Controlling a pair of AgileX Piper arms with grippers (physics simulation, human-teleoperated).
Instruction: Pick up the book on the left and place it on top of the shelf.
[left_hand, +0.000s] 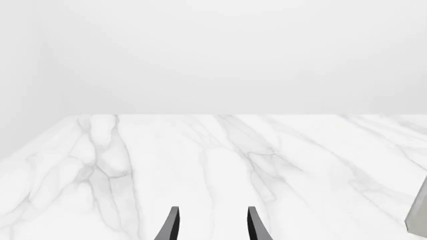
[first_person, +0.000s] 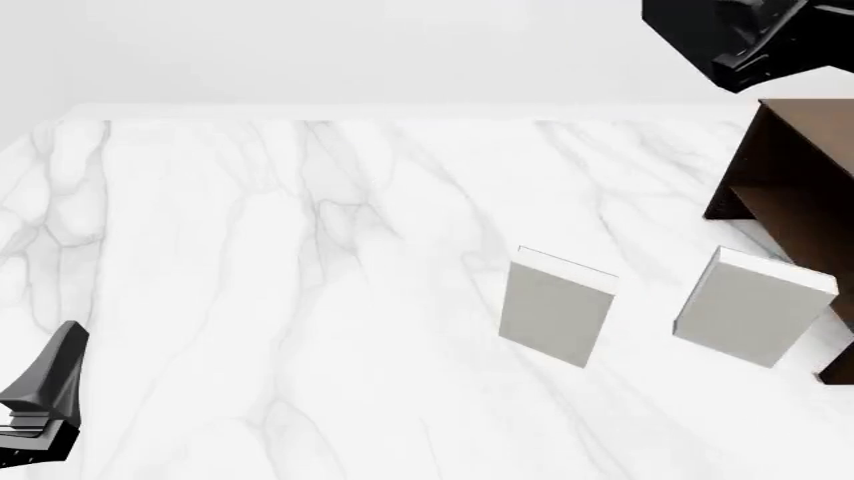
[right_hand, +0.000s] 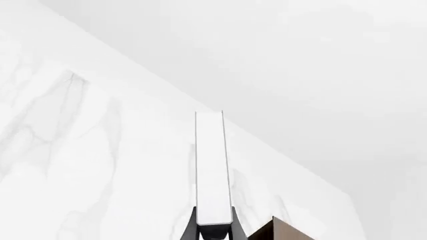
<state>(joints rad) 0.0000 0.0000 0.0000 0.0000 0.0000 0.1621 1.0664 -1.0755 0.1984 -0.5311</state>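
Book (right_hand: 213, 170) sits clamped between the right gripper's (right_hand: 214, 231) fingers (right_hand: 191, 231), seen edge-on in the right wrist view as a narrow strip of white pages framed by thin dark covers, pointing away from the camera. It is held up in the air, above the marble bench (right_hand: 80, 165), with a corner of the dark brown shelf (right_hand: 283, 231) showing just beside the fingers in that view. In the front view the right arm (first_person: 747, 35) hangs high at the far right, over the shelf (first_person: 801, 180); the book itself shows there as a dark shape at the top edge, just left of the fingers. The shelf stands at the right edge of the bench (first_person: 267, 280), its open compartment facing inward.

Two pale grey-white books stand upright on the bench nearer the camera: the first grey book (first_person: 557, 305) towards the middle, the second grey book (first_person: 751, 305) to its right, just beside the shelf's near leg, the two apart from each other.

The left gripper (left_hand: 212, 227) rests low at the near left, its fingers (left_hand: 172, 225) parted with nothing between them, pointing across bare marble.
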